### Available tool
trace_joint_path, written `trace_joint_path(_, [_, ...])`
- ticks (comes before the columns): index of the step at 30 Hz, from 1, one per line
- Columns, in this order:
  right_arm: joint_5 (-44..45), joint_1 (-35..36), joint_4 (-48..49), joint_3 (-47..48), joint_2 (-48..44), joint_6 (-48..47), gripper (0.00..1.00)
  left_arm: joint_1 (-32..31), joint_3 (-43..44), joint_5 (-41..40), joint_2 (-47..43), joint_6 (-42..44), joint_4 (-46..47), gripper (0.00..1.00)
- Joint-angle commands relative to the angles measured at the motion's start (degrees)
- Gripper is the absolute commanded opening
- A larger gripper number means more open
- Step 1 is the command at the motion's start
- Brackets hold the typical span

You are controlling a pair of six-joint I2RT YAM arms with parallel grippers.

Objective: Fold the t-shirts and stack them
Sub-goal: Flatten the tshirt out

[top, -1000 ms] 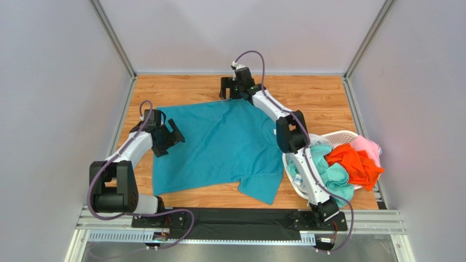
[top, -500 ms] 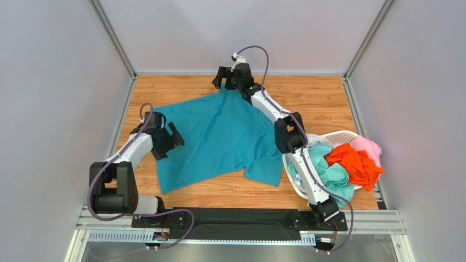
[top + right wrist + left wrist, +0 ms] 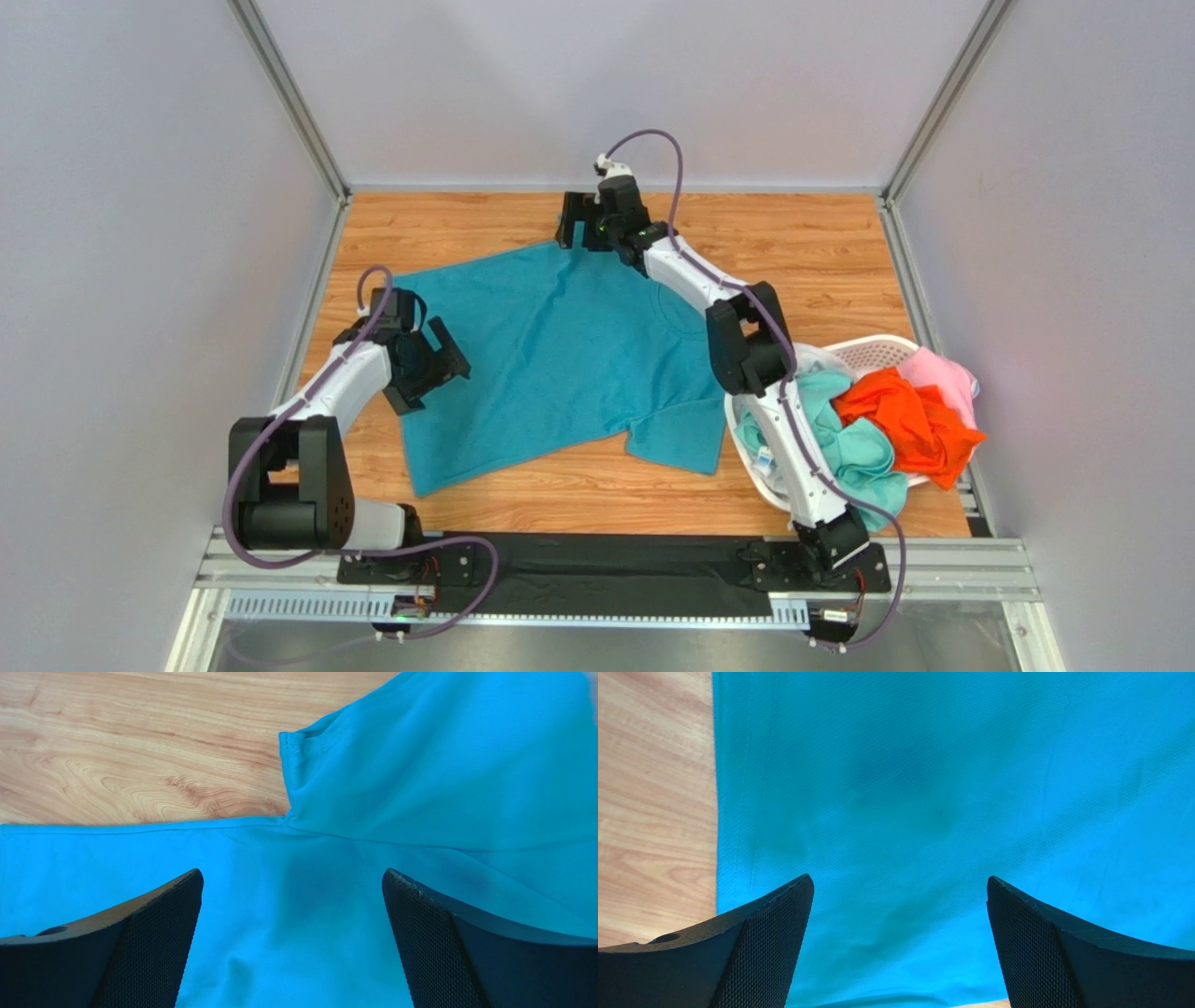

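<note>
Top external view: a teal shirt (image 3: 561,357) lies spread open on the wooden tabletop (image 3: 814,252), a little askew, with its near right sleeve spread flat just beside a white basket (image 3: 877,346). The basket sits at the right edge of the tabletop, and the right arm's lower links cross in front of it. In the basket lie a mint shirt (image 3: 856,455), an orange shirt (image 3: 912,413) on top of it, and a pink shirt (image 3: 943,375) hanging over the far rim.

The left fingers (image 3: 432,367) sit over the left edge of the teal shirt, about halfway along that side. In the left wrist view they are spread wide, with flat teal cloth below and between them and nothing gripped. The shirt's straight hemmed edge runs up the left of that view, with bare wood beside it.

The right arm stretches far across the tabletop, and the right fingers (image 3: 578,224) are above the far edge of the teal shirt. In the right wrist view they too are spread wide and hold nothing. Below them a hemmed sleeve end meets the shirt's edge, with bare wood beyond it.
</note>
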Motion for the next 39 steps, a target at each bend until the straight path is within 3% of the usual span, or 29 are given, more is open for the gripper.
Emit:
trace_joint_path(1, [7.8, 0.1, -4.2, -0.9, -11.5, -4.1, 1.00, -0.1, 1.5, -1.5, -3.1, 0.5, -1.8, 1.00])
trace_joint_path(6, [20.7, 0.2, -13.0, -6.9, -18.7, -8.5, 1.00, -0.2, 0.3, -1.8, -7.0, -0.2, -2.9, 1.00])
trace_joint_path(9, [23.4, 0.2, -15.3, -13.0, -23.6, -10.4, 1.00, -0.2, 0.3, -1.8, -7.4, -0.6, -2.9, 1.00])
trace_joint_path(20, [16.0, 0.3, -17.3, -32.6, -33.3, -7.2, 1.00, -0.2, 4.8, -1.2, 3.3, -1.2, -0.7, 1.00])
trace_joint_path(31, [14.2, 0.2, -17.7, -36.3, -28.6, -4.0, 1.00, -0.1, 14.2, -1.8, 19.7, -1.3, -0.5, 1.00])
trace_joint_path(34, [14.1, -0.2, -18.2, -36.7, -27.4, -2.8, 1.00, -0.2, 18.3, -1.8, 23.8, -1.4, -2.1, 0.95])
trace_joint_path(39, [12.5, -1.3, -20.2, -37.4, -26.1, 0.7, 1.00, -0.2, 25.2, -4.9, 28.2, -1.2, -6.2, 0.97])
